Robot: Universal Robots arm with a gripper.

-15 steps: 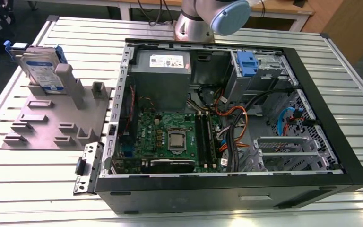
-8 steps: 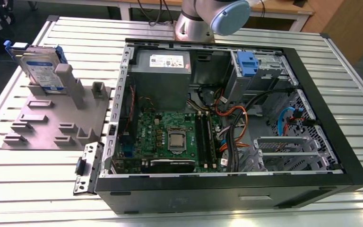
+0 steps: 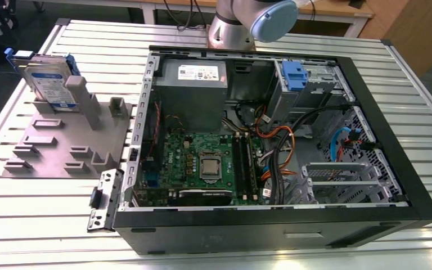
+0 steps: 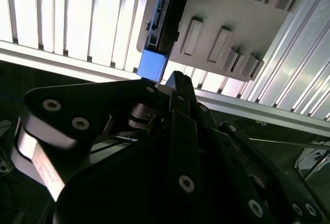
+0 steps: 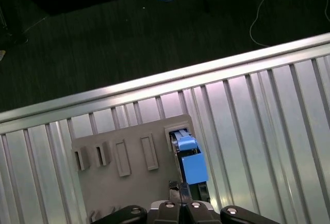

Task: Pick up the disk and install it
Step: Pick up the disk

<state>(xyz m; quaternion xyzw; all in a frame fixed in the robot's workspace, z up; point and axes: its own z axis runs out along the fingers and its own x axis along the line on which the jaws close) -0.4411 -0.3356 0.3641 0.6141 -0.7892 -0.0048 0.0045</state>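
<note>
1. Claw (image 5: 180,202) hangs above the left end of the slatted table (image 3: 21,225). Its jaws read as drawn together in both wrist views, with nothing held between them.
2. Disk (image 3: 47,79) stands on edge in a slot of the grey fixture (image 3: 51,143), at the fixture's far corner, on the exterior view's left. Its label face is showing, with blue rails along its sides.
3. Key relation: the disk lies below the claw and apart from it, no contact. The first wrist view looks down on the disk (image 5: 192,164) edge-on, blue rail uppermost, just beyond the claw's tip.
4. Long axis: seen from the claw, the disk's upper edge is a narrow strip running roughly in line with the seam between the jaws. Judged from that, the jaws' closing line crosses the disk's thin dimension, not its broad faces.
5. Open computer case (image 3: 276,230) lies just right of the fixture. The disk is outside it, not yet installed.
</note>
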